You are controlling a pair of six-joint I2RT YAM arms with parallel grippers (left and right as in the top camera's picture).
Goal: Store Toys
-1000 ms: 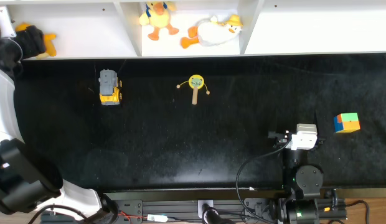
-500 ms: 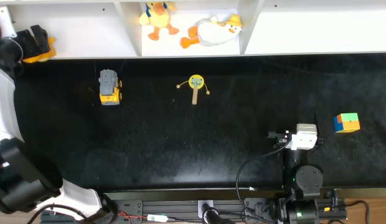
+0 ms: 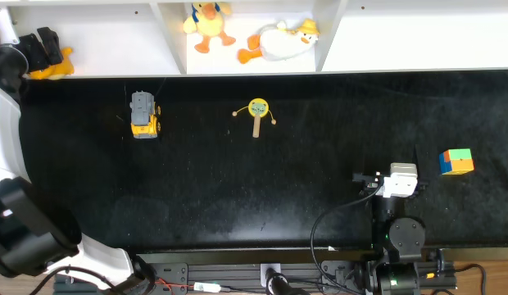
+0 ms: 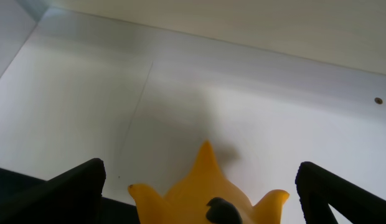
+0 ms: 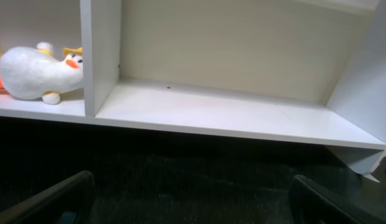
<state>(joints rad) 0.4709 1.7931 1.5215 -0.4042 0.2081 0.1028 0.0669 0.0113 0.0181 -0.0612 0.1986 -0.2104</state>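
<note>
A yellow plush toy with a black part (image 3: 51,70) (image 4: 205,190) lies at the front of the white shelf's left compartment (image 3: 106,41). My left gripper (image 3: 46,45) (image 4: 202,180) hangs over it, open, its fingers wide on either side of the toy. On the black table lie a yellow and grey truck (image 3: 143,113), a small rattle drum on a stick (image 3: 258,111) and a coloured cube (image 3: 455,161). My right gripper (image 3: 377,182) (image 5: 193,199) is held raised at the front right, open and holding nothing, facing the shelf.
The middle compartment holds a yellow duck (image 3: 208,23) and a white duck (image 3: 283,41) (image 5: 40,71). The right compartment (image 5: 230,109) is bare. A divider wall (image 5: 101,56) separates them. Cables (image 3: 336,221) trail near the right arm's base.
My left gripper has edged deeper into the left compartment. The yellow toy, earlier showing at its right, now lies below it at the shelf's front. The right arm has kept still.
</note>
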